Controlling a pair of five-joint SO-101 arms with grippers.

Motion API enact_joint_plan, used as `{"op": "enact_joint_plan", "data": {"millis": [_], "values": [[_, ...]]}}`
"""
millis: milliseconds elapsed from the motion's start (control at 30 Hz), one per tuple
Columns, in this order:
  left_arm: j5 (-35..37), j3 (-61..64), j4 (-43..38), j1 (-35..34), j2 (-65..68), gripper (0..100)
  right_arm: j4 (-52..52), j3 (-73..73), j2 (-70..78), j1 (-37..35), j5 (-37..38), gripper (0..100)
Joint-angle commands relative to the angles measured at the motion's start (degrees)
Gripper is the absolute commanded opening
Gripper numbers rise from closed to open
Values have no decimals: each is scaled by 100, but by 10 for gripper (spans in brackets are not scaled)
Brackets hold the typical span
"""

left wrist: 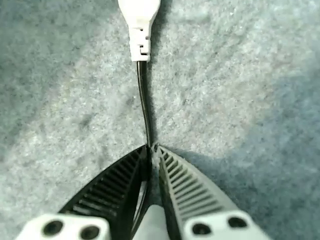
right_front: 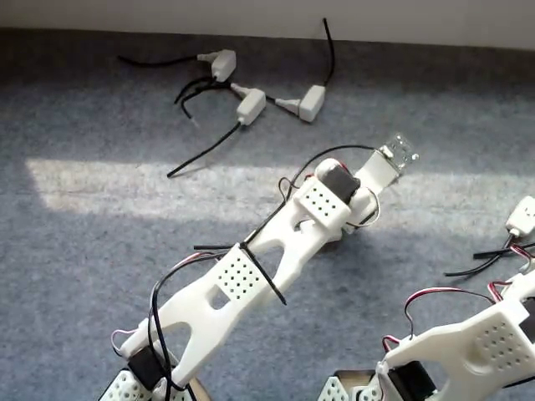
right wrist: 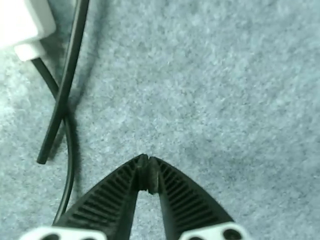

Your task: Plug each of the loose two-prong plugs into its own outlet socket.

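My left gripper point(left wrist: 151, 147) is shut on the black cable point(left wrist: 144, 100) of a white two-prong plug point(left wrist: 140, 25), a short way behind the plug body. In the high view this plug point(right_front: 398, 154) is hidden beneath the long left arm, over the grey carpet. My right gripper point(right wrist: 145, 159) is shut with nothing in it, just above the carpet. Beside it lie a white plug piece point(right wrist: 22, 25) and black cables point(right wrist: 65, 90); the same white piece point(right_front: 522, 215) sits at the right edge in the high view.
Three white plug and socket pieces point(right_front: 221, 63), point(right_front: 251, 104), point(right_front: 311, 102) with black cables lie together at the back of the carpet, near the wall. A sunlit band point(right_front: 100, 188) crosses the carpet's middle.
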Motion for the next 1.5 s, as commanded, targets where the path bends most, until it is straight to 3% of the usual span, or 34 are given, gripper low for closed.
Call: {"op": "enact_joint_plan", "data": {"millis": [0,167,533,700,800,867,1033,1233,1467], "values": [[-9,-154,105,-101,-110,6,-84,-31,-312,57,53,9],[-9,-875,53,-198,-505,6,-84,-22,-303,57,53,9],[-9,-813,88,-593,-1684,6,-84,-13,-295,57,53,9],[-35,-813,774,-1508,-2097,6,-84,-13,-295,48,53,9],[-35,-769,1538,-2264,-2290,6,-48,-13,-303,-4,53,9],[-35,-620,1565,-2932,-2396,6,-40,-13,-303,-57,26,9],[-352,400,1565,-4119,-2993,6,136,-22,-312,-286,18,9],[-844,2686,1547,-4875,-4163,6,435,-22,-321,-892,-44,8],[-1389,4787,1468,-5640,-4356,6,497,-13,-321,-1798,-941,8]]}}
